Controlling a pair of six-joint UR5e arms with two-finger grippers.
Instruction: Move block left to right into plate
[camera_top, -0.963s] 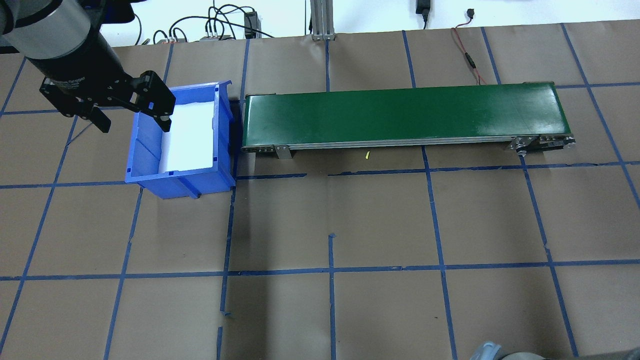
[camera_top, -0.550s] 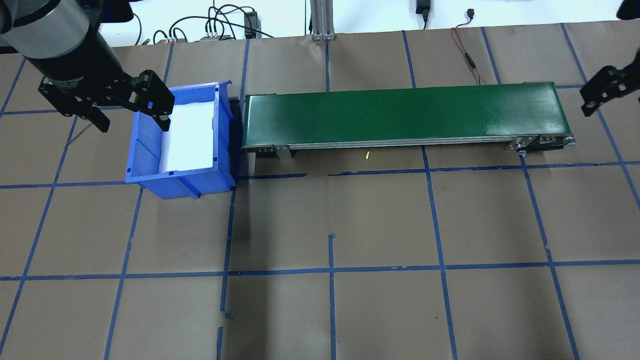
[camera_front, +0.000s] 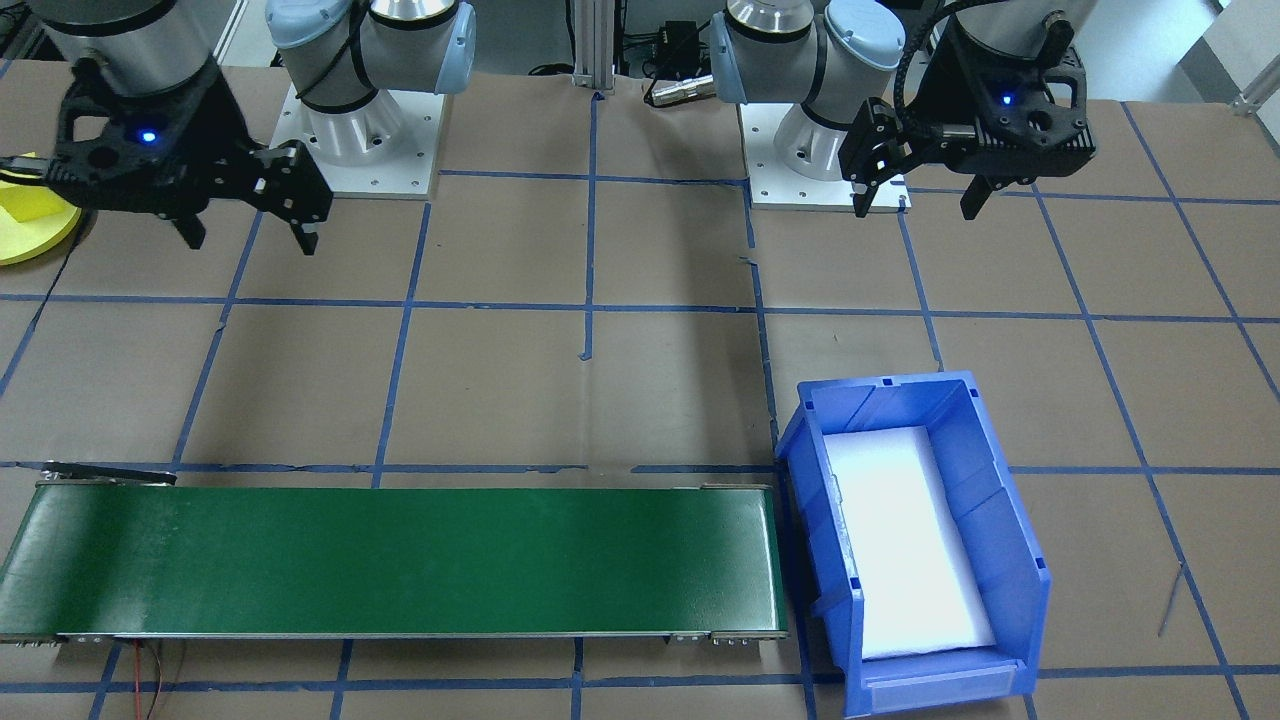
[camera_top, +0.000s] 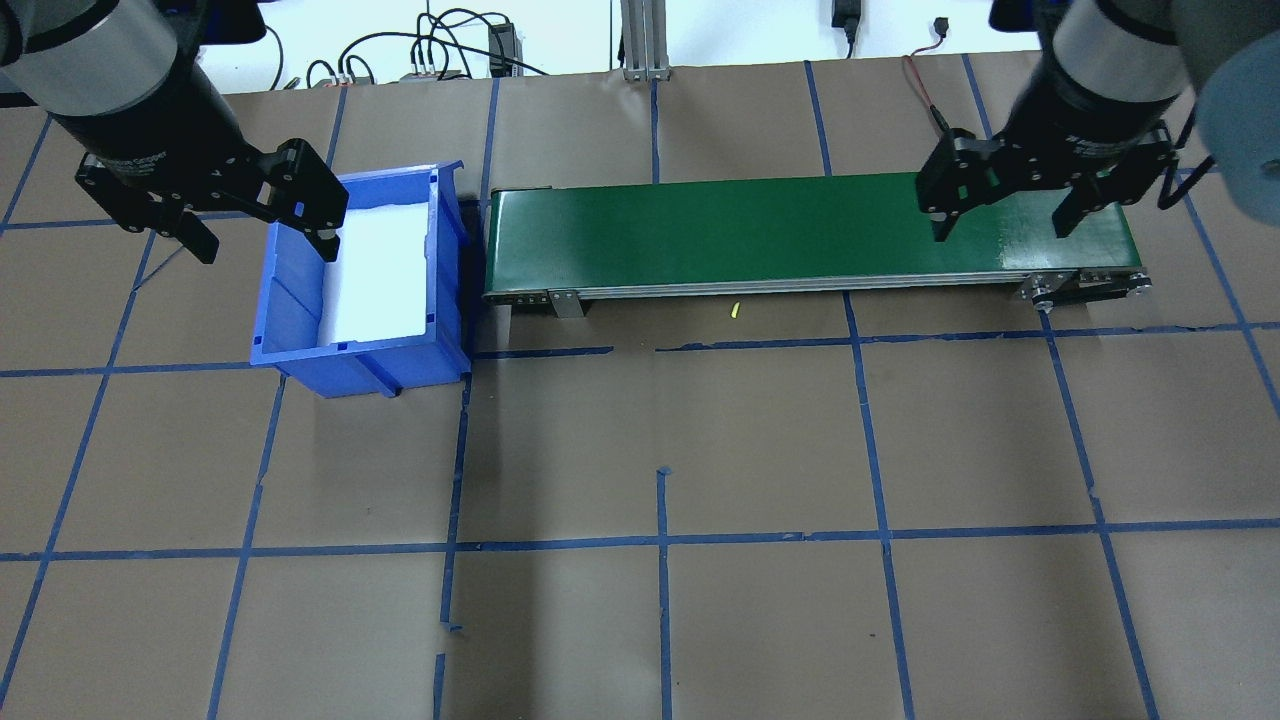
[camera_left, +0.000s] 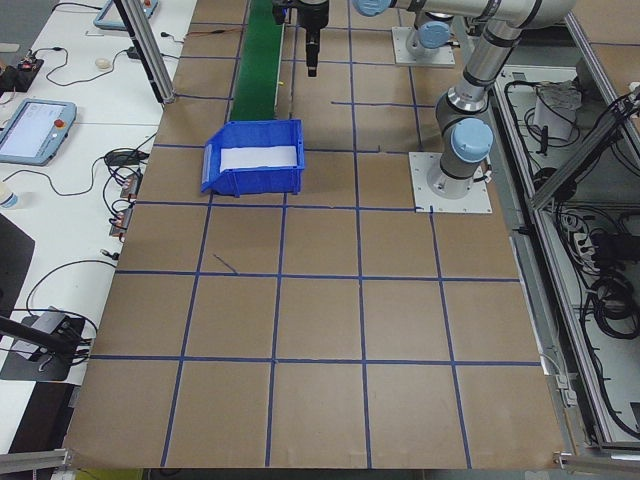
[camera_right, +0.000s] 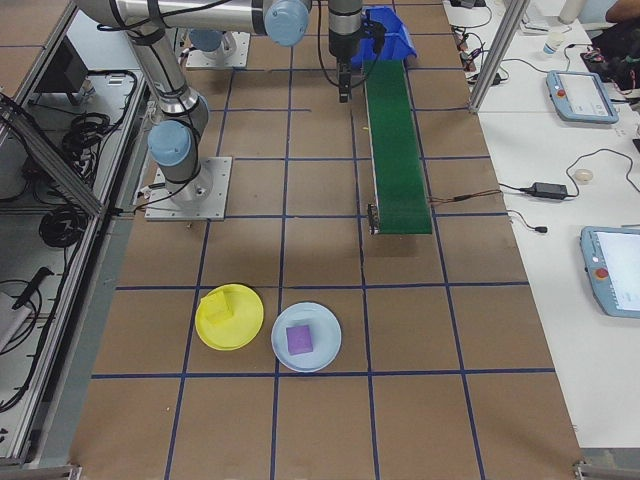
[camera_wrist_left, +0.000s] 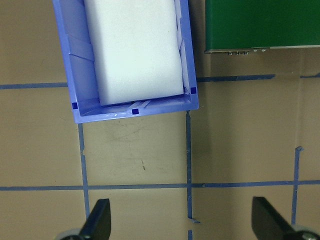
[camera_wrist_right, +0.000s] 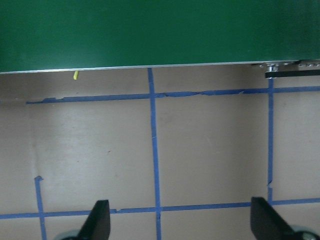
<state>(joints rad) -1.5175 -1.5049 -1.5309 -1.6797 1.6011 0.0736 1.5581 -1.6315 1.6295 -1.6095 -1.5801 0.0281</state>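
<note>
Nearest the robot's edge, by the right end of the brown paper-covered worktop (camera_top: 760, 450) with its blue tape grid: a small round bright-yellow plastic plate (camera_right: 230, 317), carrying a yellow block (camera_right: 218, 308) resting inside its rim. Just beside it, a round pale-blue plate (camera_right: 306, 337) with a purple block (camera_right: 299, 339) on it.

Further out, raised above the worktop: the right pincer (camera_top: 1002, 232), spread wide and holding nothing, black fingers (camera_wrist_right: 97, 222) pointing down over bare paper just short of the belt's near side. Well apart from the yellow plate.

Toward the left end, likewise raised: the left pincer (camera_top: 268, 250), also spread wide and empty, fingers (camera_wrist_left: 99, 222) over bare paper on the near side of the bin.

Toward the far edge: a blue plastic storage bin (camera_top: 300, 320), lined with a white foam pad (camera_top: 380, 270), standing just beside the left end of a long dark-green conveyor belt (camera_top: 800, 225), running parallel to the far edge. Nothing on the belt. A tiny yellow scrap (camera_top: 734, 311) on the paper just in front of it.
</note>
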